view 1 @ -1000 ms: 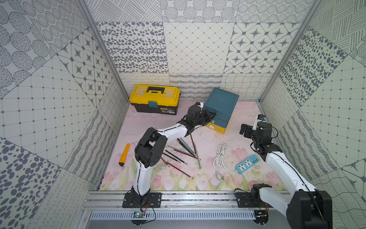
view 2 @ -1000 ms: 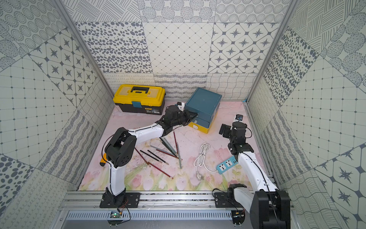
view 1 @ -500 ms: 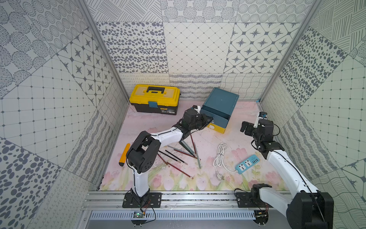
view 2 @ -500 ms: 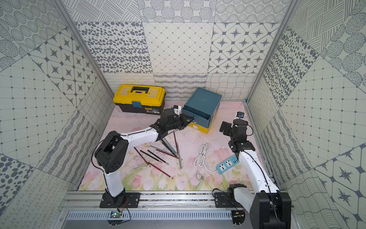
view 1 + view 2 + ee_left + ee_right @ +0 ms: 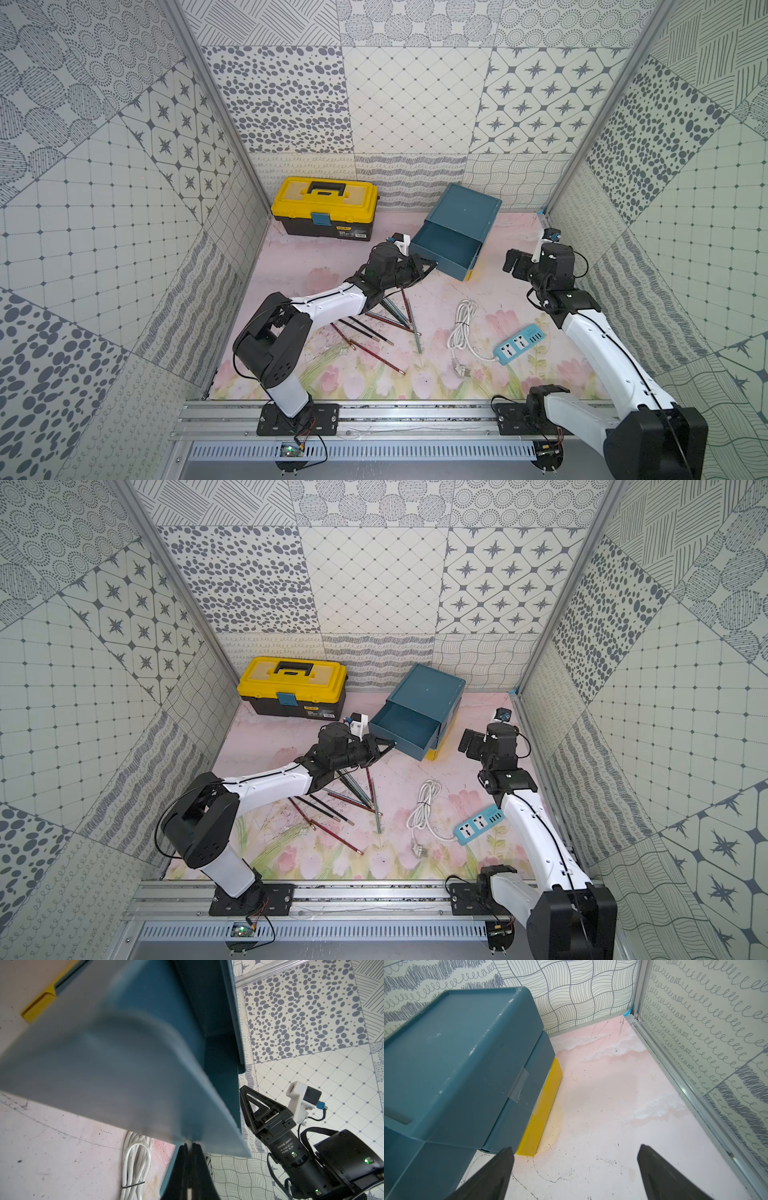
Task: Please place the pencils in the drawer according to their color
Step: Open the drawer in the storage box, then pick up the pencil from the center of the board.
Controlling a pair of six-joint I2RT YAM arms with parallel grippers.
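toolbox [image 5: 324, 205] back left, drawer [image 5: 465, 212] just right of it, pencils [image 5: 392, 324] scattered in front, cable [image 5: 461, 328] right of those, power strip [image 5: 519, 345] furthest right

A small teal chest of drawers [image 5: 471, 216] stands angled near the back wall. Its lowest drawer [image 5: 544, 1105] is yellow, and its top drawer [image 5: 442, 249] is pulled out. Before it, thin pencils [image 5: 392, 324], dark red, grey-teal and black, lie scattered and crossing on the pink floral mat.
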